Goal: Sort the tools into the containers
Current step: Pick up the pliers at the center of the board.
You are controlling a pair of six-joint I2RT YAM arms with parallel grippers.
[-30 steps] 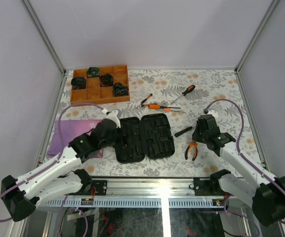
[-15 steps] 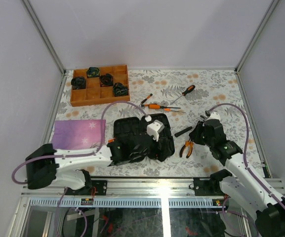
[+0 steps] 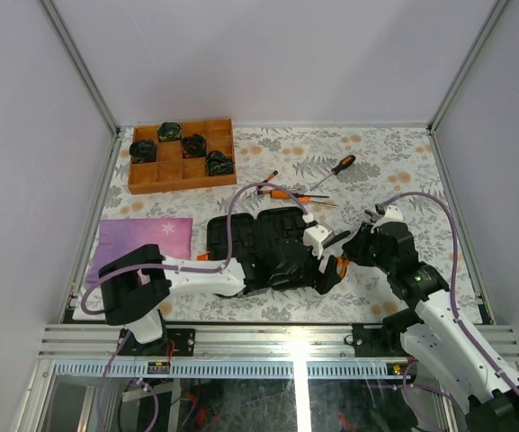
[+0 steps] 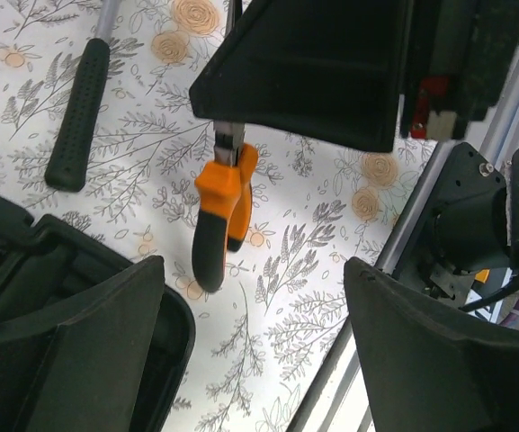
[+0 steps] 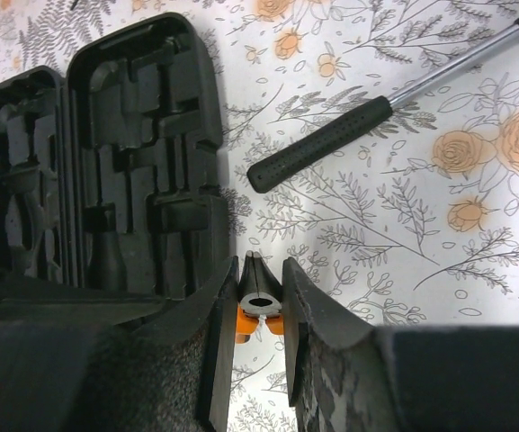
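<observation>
The right gripper (image 5: pixel 257 286), nearly closed, pinches the orange-handled steel pliers (image 4: pixel 223 211) by the nose at 3 o'clock of the open black moulded tool case (image 5: pixel 142 144). The left gripper (image 4: pixel 259 355) gapes empty beside them; that thin pinch could let them swivel loose.

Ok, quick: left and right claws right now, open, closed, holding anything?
left claw: open, holding nothing.
right claw: closed on the pliers, gripping them at the head end.
</observation>
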